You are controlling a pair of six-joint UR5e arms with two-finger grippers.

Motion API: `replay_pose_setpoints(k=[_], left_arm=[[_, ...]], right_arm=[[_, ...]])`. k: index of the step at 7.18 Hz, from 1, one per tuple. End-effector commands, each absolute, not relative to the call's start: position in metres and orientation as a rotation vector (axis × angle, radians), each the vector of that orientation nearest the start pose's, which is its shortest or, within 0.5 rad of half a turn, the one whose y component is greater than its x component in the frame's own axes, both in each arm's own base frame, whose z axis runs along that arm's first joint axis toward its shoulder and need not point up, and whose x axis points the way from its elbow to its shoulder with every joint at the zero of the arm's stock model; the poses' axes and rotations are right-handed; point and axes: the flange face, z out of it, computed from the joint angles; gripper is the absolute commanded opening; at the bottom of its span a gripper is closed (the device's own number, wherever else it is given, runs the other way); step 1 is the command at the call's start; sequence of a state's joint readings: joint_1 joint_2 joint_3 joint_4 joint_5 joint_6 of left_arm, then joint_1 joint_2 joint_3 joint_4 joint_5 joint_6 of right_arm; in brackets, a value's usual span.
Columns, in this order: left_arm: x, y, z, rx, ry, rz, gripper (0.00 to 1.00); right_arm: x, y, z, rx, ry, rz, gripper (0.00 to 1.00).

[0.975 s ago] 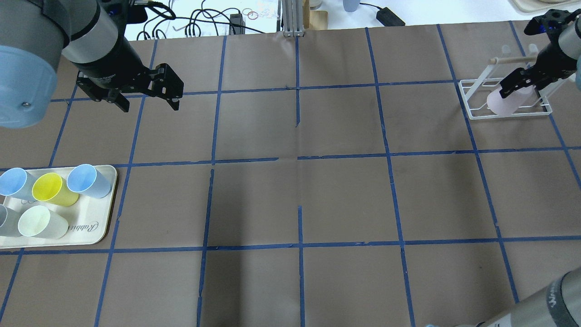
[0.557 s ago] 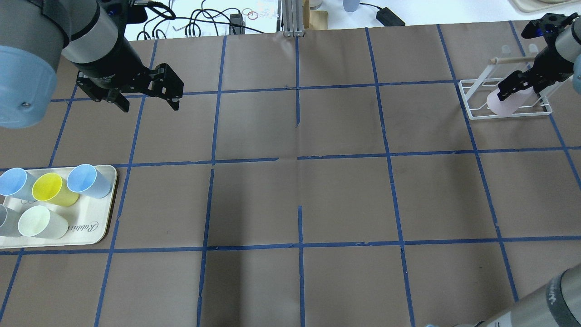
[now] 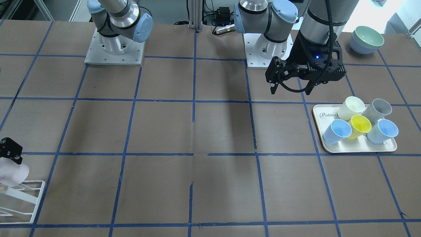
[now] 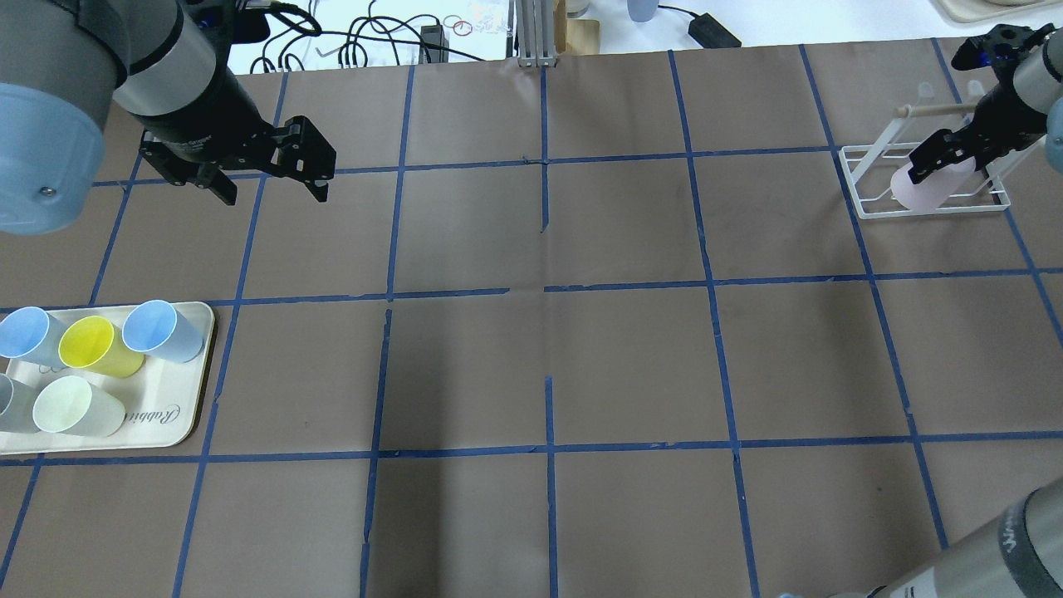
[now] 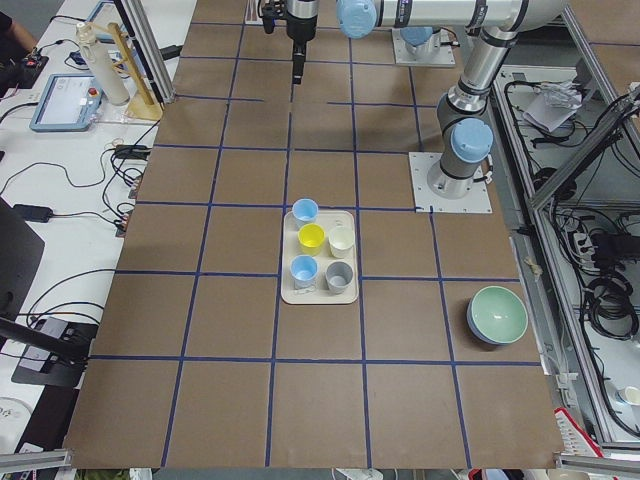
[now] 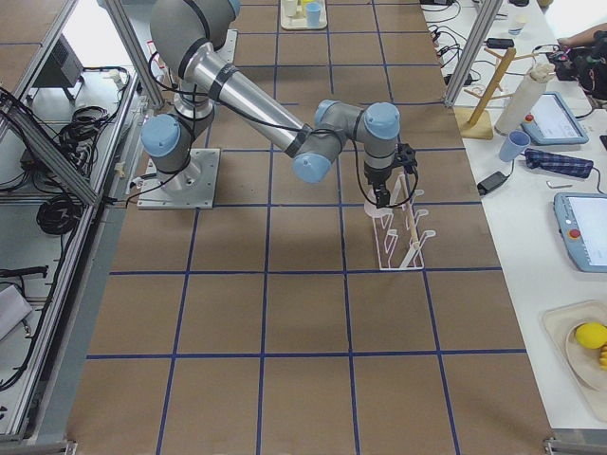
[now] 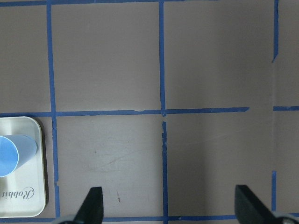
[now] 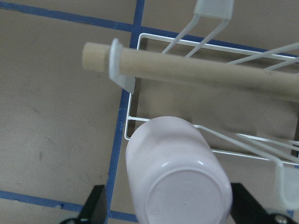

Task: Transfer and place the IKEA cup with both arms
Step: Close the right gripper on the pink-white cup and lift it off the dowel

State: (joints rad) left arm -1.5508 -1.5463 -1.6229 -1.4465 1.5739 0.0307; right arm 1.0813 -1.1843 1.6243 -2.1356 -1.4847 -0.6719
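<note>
The pale pink IKEA cup (image 4: 918, 193) lies tilted, bottom up, on a prong of the white wire rack (image 4: 864, 208) at the far right. In the right wrist view the cup's base (image 8: 180, 189) sits between my two spread fingers, with a gap on the left side. My right gripper (image 4: 945, 159) is open around the cup. It also shows in the front-facing view (image 3: 10, 153) just above the cup (image 3: 13, 174). My left gripper (image 4: 274, 195) hovers open and empty over the far left of the table, and it also shows in the front-facing view (image 3: 289, 91).
A cream tray (image 4: 178, 415) at the near left holds two light blue cups, a yellow cup (image 4: 95, 345), a pale cream cup and a grey cup. The rack's wooden dowel (image 8: 196, 70) runs above the pink cup. Stacked bowls (image 3: 366, 39) stand beside my left base.
My right gripper has barely moved and is just starting to close around the pink cup, which stays on the rack. My left arm has not moved.
</note>
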Motion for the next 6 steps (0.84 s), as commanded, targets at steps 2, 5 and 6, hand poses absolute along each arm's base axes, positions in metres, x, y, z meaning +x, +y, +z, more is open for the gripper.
replay_pose_setpoints(k=[2,5,6], left_arm=[[-0.1232,-0.493,0.487,0.017,3.132,-0.151,1.0],[-0.1232,-0.493,0.487,0.017,3.132,-0.151,1.0],[-0.1232,-0.493,0.487,0.019,3.132,-0.151,1.0]], right_arm=[[-0.1683,-0.6207,0.3029,-0.294,3.103,-0.25,0.89],[-0.1696,-0.6204,0.3029,-0.297,3.108,-0.253,0.89],[-0.1697,-0.6206,0.3019,-0.297,3.108,-0.251,0.87]])
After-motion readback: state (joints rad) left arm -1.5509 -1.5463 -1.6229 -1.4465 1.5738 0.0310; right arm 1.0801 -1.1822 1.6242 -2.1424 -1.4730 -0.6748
